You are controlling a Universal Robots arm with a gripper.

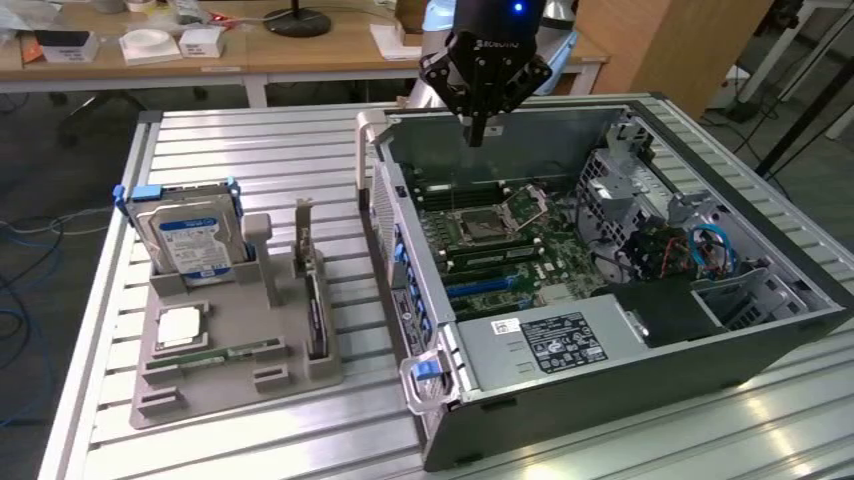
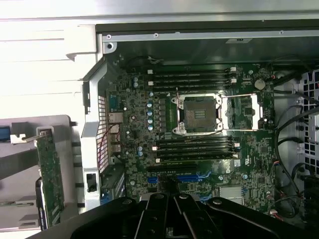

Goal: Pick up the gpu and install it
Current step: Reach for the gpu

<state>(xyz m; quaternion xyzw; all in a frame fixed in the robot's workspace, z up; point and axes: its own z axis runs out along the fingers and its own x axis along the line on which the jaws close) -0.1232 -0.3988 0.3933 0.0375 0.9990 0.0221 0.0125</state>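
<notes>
The gpu (image 1: 315, 305) stands on its long edge in a slot of the grey holder tray (image 1: 227, 385), its silver bracket pointing up at the far end. In the wrist view the gpu (image 2: 51, 177) shows as a thin greenish board with the bracket beside the case wall. My gripper (image 1: 475, 138) hangs over the open computer case (image 1: 641, 350), well away from the card. Its fingers (image 2: 167, 211) are pressed together with nothing between them. Below it lies the motherboard (image 2: 209, 149) with blue expansion slots (image 2: 179, 177).
The tray also carries a silver hard drive (image 1: 198, 235) with a blue-white label, a processor chip (image 1: 180, 328) and a narrow memory stick (image 1: 243, 351). The case's side wall (image 1: 394, 270) stands between tray and motherboard. Cables (image 1: 694, 250) crowd the case on the exterior view's right.
</notes>
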